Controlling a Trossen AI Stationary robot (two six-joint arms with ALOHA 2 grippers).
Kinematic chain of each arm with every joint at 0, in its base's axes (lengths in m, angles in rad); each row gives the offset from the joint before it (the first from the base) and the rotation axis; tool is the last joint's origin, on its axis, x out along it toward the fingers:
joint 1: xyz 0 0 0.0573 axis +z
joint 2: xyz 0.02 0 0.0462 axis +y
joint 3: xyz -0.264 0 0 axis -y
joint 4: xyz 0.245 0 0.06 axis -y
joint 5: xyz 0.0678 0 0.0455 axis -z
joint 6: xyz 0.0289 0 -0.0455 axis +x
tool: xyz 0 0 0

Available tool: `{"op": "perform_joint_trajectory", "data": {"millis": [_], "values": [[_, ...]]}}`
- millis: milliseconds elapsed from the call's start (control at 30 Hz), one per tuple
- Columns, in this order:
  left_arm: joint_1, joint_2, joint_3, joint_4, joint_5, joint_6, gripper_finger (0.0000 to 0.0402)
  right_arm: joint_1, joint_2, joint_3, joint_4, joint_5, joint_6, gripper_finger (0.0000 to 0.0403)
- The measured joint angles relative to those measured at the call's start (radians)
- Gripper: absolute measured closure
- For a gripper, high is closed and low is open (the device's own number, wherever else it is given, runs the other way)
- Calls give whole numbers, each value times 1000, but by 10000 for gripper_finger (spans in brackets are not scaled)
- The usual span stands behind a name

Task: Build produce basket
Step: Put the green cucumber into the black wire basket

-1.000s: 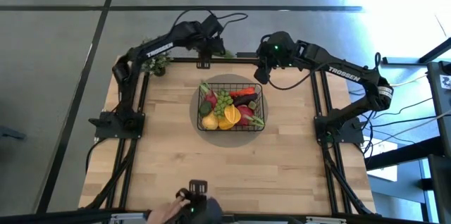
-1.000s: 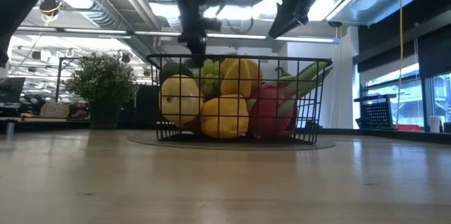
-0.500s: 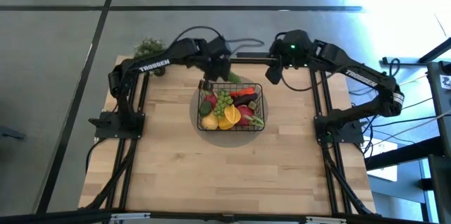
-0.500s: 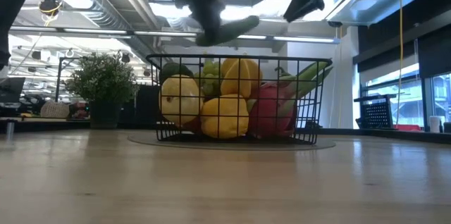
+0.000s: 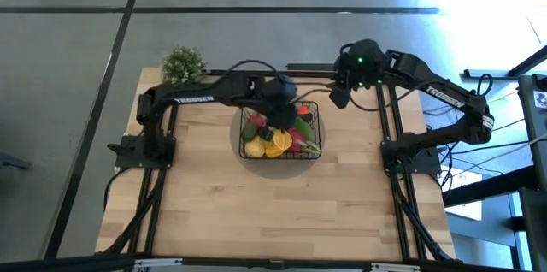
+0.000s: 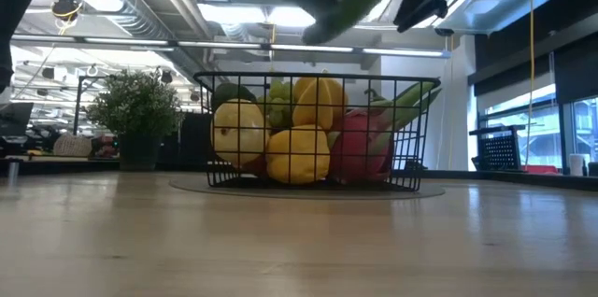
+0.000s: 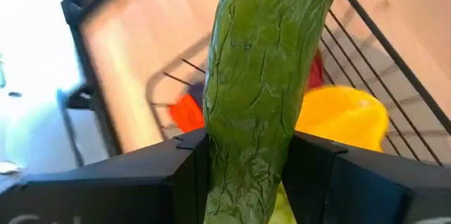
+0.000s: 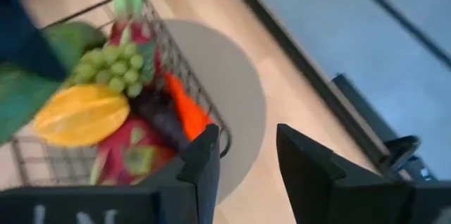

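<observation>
Black wire-mesh basket (image 5: 279,154), shallow and rectangular with rounded corners, sits on a grey round mat (image 8: 232,97) toward the far middle of the light wooden bench (image 5: 256,212), already loaded with toy produce: a yellow lemon (image 6: 239,132), a yellow pepper (image 6: 298,154), a pink dragon fruit (image 6: 360,148), a bunch of green grapes (image 8: 113,65) and an orange carrot (image 8: 184,108). The left claw (image 7: 246,175) hangs above the basket's far side, clenched on a long green toy cucumber (image 7: 264,90), which is pinched between the two dark fingers (image 7: 162,175) and juts out tilted above the fruit in the low view. The right claw (image 8: 243,164) hovers off the basket's far right corner, its fingers parted with nothing between them. A bushy green potted plant (image 5: 183,65) stands at the far left corner of the bench.
</observation>
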Motion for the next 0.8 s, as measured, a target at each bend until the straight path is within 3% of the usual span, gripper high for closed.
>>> {"op": "perform_joint_trajectory", "data": {"millis": [200, 400, 800], "values": [[1, 79, 0, 19, -7, -7, 292, 1, -4, 0, -76, -113, -18, 272], [0, 141, 0, 80, -3, -7, 292, 1, -10, 0, -189, -110, -34, 272], [4, 204, 3, 119, -10, -63, 288, 1, -15, 0, -203, -108, -77, 272]]}}
